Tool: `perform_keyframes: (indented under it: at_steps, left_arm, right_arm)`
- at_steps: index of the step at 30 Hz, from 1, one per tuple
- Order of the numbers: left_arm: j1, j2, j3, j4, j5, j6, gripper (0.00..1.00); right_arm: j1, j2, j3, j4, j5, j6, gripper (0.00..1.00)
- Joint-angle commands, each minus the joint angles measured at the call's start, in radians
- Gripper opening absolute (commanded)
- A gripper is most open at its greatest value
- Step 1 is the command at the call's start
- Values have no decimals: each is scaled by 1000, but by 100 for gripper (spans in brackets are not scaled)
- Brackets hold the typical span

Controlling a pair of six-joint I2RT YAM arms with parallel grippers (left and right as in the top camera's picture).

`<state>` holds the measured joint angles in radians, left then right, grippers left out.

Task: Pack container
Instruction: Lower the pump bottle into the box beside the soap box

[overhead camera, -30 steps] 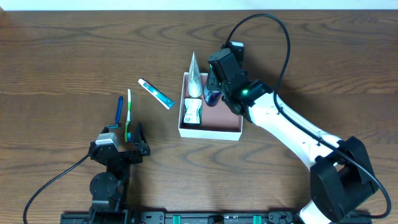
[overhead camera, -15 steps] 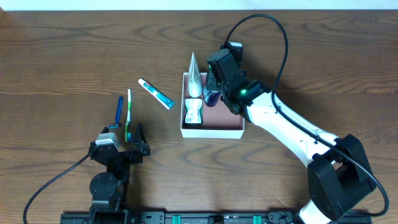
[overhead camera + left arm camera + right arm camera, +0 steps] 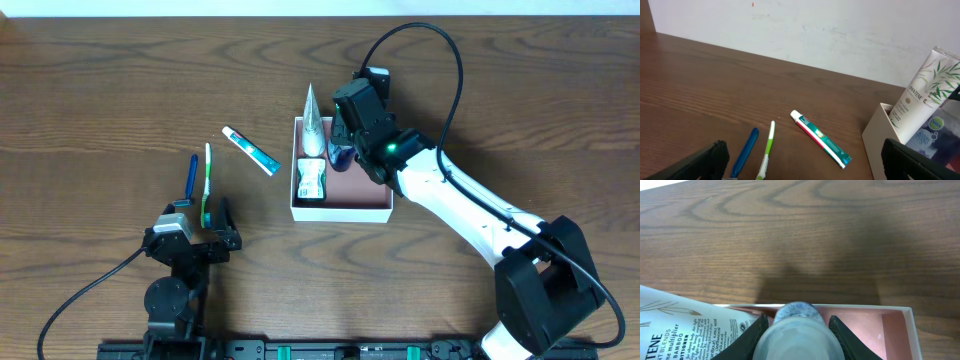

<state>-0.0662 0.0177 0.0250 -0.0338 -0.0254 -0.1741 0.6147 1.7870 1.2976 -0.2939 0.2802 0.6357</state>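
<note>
The container (image 3: 362, 192), a shallow white box with a reddish-brown inside, sits at the table's centre. In it lie a white Pantene tube (image 3: 313, 122), its tip leaning out over the far wall, and a small white-green packet (image 3: 310, 180). My right gripper (image 3: 343, 152) is opening around a translucent blue bottle (image 3: 341, 156) inside the box's far part. The right wrist view shows the bottle (image 3: 796, 327) between the fingers (image 3: 758, 336), over the box floor (image 3: 875, 330). My left gripper (image 3: 196, 240) is open and empty near the front edge.
A toothpaste tube (image 3: 250, 150), a green toothbrush (image 3: 207, 185) and a blue razor (image 3: 192, 176) lie on the table left of the box. The left wrist view shows them too: toothpaste (image 3: 821, 139), green brush (image 3: 767, 150), blue razor (image 3: 746, 152), and the box wall (image 3: 880, 136).
My right gripper with the bottle shifted very slightly, and the box nudged a little with it. The left arm has not moved.
</note>
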Motion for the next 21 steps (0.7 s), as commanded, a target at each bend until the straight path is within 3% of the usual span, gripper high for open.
perform_keyframes:
  at_steps: [1, 14, 21]
  left_arm:
    - [2, 0, -21, -37, -8, 21, 98]
    - [2, 0, -21, -37, -8, 21, 98]
    - [2, 0, -21, -37, -8, 21, 98]
  right_arm:
    - [9, -1, 16, 15, 6, -10, 38]
    - [11, -1, 16, 35, -16, -25, 40]
    - [10, -43, 24, 77, -43, -82, 50]
